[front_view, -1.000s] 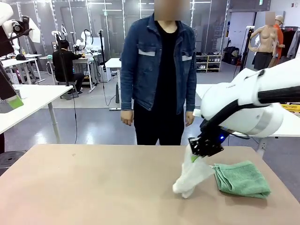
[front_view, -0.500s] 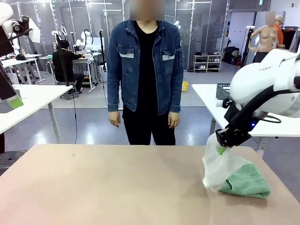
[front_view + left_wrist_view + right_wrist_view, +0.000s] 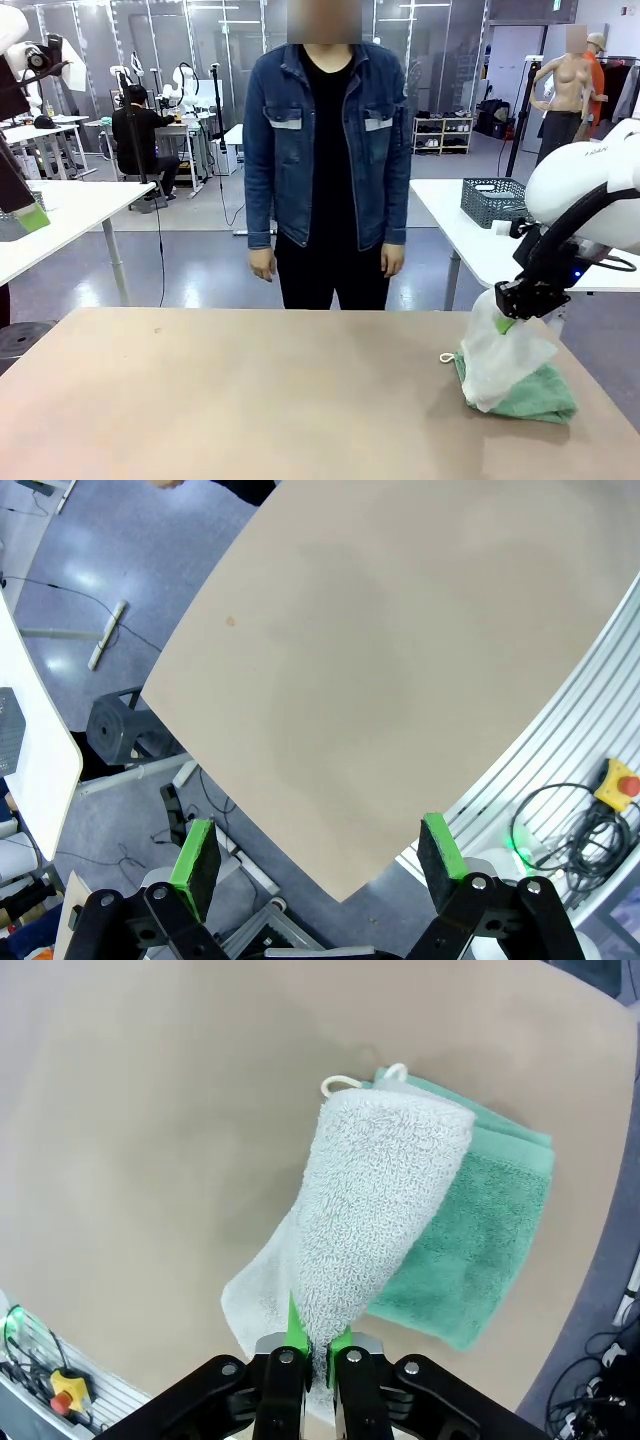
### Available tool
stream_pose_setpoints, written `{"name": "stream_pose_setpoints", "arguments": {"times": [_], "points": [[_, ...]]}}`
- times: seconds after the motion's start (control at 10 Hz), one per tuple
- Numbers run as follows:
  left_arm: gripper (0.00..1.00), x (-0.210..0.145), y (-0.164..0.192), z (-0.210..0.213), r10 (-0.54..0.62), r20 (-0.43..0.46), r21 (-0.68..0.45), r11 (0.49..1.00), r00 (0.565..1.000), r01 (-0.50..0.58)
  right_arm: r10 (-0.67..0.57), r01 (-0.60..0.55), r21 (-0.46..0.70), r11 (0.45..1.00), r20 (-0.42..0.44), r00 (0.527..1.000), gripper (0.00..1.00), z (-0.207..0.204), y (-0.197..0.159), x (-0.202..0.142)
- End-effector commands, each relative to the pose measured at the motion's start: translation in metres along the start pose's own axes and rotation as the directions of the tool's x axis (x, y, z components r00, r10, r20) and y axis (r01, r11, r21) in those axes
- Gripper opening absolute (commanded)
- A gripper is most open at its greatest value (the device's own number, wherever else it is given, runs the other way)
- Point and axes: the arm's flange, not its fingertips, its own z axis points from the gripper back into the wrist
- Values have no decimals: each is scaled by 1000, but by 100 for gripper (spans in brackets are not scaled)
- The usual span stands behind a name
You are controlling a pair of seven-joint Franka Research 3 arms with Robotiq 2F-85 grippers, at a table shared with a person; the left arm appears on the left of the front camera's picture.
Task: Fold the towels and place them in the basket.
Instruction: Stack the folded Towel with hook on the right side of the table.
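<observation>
At the far left, the left gripper hangs idle off the table's near corner, its green-padded jaws spread wide with nothing between them, the bare tan table below it in its wrist view. Across the middle of the front view the tabletop lies bare, and a person in a denim jacket stands at the far edge, arms hanging, taking no part. Further right, the right gripper is clenched on a pinch of the cream-white towel, which hangs from it in a loose drape — its lower end rests across the mint green towel, folded flat near the table's right edge with its small white loop poking out toward the centre. The right wrist view agrees: the fingers are closed tight on the cream cloth, which partly covers the green one. A dark mesh basket sits well apart on another white table behind the right arm. The step in hand looks like laying the cream towel onto the green one to stack them. Next, I judge, the arm must lower and release so the cloth settles squarely — it is still rumpled, so it may need straightening before the pile goes to the basket.
</observation>
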Motion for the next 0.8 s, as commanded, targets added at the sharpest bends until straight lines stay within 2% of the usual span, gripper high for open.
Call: {"name": "stream_pose_setpoints", "arguments": {"times": [0.0, 0.3, 0.5, 0.6, 0.7], "points": [[100, 0, 0, 1, 7, -4, 26, 1000, 1000, -7, -14, 14, -35, 999, 6, 1000, 9, -9, -16, 6], [100, 0, 0, 1, 7, -4, 26, 1000, 1000, -7, -106, 100, -80, 992, -65, 992, 9, -36, -44, 8], [100, 0, 0, 1, 7, -4, 26, 1000, 1000, -7, -136, 119, -151, 981, -103, 985, 19, -35, -52, 2], [100, 0, 0, 1, 7, -4, 26, 1000, 1000, -7, -147, 125, -194, 973, -105, 984, 39, -34, -53, 2], [100, 0, 0, 1, 7, -4, 26, 1000, 1000, -7, -147, 116, -255, 960, -103, 984, 54, -35, -49, 0]]}}
